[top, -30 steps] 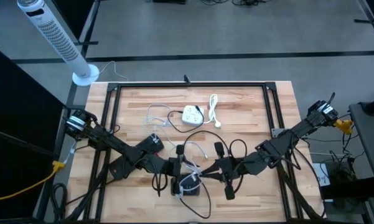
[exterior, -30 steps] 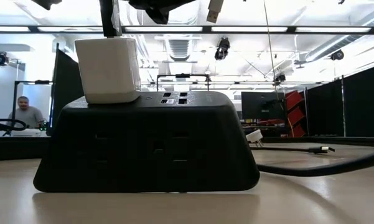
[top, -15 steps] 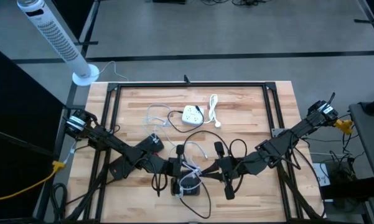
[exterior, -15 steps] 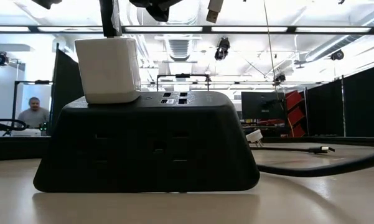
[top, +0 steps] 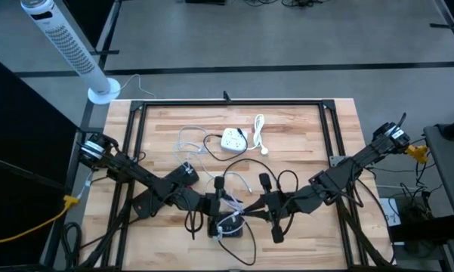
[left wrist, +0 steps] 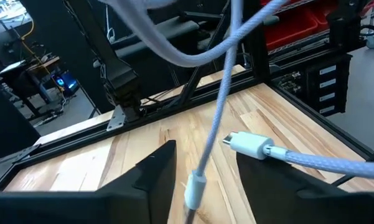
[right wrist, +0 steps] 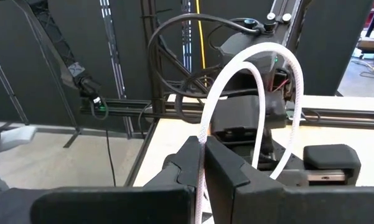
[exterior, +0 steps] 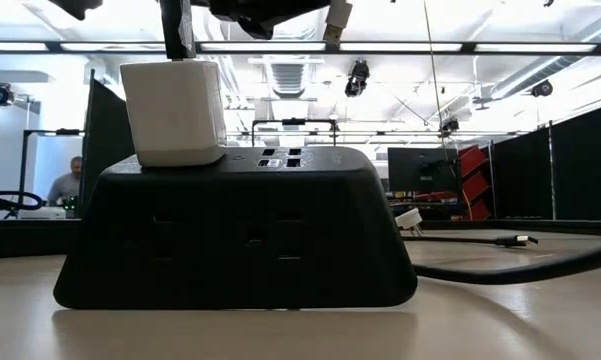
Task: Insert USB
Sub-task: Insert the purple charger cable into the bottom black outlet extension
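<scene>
Since a second ago the silver USB plug (exterior: 333, 22) hanging above the black power strip (exterior: 236, 228) has tilted and shifted slightly toward the white charger block (exterior: 173, 112), and the person (exterior: 70, 186) far behind has turned away. That one plug hangs clear above the strip's small USB ports (exterior: 281, 157), not in any of them. One white charger block stands plugged into the strip's top. The strip sits near the front edge of the wooden surface (top: 302, 136), between the two hands.

The right hand (right wrist: 203, 163) is clamped shut on the white braided cable (right wrist: 280, 81), which loops up before it. The left hand (left wrist: 196, 180) stands partly open, its two fingers apart, with a pale cable and its moulded connector (left wrist: 195, 188) running between them; whether they grip it cannot be told. A second white connector (left wrist: 249, 145) hangs just beyond.

Farther back on the surface lie one white power strip (top: 233, 140) and one coiled white cord (top: 259, 132). One white tower fan (top: 64, 45) stands on the floor beyond the corner.
</scene>
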You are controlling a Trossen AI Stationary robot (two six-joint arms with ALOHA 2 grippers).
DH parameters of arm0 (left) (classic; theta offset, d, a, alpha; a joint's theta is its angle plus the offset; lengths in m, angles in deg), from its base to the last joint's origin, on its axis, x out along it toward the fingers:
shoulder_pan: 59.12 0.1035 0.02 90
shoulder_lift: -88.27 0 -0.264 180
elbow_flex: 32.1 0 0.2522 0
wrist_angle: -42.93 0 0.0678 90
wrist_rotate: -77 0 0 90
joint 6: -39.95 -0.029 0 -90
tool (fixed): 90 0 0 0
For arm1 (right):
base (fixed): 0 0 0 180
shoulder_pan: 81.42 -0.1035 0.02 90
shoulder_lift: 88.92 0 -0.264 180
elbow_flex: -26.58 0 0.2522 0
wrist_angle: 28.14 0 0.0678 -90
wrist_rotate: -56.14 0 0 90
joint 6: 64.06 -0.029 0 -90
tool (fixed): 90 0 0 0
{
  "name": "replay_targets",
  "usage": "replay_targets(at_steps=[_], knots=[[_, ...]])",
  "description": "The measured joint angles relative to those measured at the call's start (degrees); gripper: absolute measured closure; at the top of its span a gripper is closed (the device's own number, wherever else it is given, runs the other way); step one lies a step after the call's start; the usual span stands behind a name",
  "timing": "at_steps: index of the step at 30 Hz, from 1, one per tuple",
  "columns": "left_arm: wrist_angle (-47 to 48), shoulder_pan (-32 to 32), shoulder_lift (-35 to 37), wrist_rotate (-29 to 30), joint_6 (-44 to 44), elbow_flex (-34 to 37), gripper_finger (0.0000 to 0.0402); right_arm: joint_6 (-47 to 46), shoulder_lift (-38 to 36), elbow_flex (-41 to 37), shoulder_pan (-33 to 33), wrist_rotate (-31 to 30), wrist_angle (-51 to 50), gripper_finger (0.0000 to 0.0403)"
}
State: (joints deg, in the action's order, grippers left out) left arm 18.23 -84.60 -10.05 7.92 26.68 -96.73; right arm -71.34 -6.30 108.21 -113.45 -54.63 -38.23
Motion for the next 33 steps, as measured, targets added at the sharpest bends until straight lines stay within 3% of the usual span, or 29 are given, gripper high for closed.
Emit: replay_targets(at_steps=[5, 15, 33], knots=[[-0.02, 1.11, 0.0, 0.16, 2.31, 0.0, 0.025, -0.05, 0.16, 0.02, 0.13, -0.03, 0.08, 0.0401], [0.48, 1.91, -0.02, -0.93, 5.17, 0.0, 0.0334, 0.89, 0.2, 0.23, 0.19, -0.18, 1.59, 0.0401], [2.9, 1.91, -0.11, -0.93, 3.27, -0.02, 0.0311, 1.35, 0.2, 0.84, 0.2, -0.2, 3.06, 0.0401]])
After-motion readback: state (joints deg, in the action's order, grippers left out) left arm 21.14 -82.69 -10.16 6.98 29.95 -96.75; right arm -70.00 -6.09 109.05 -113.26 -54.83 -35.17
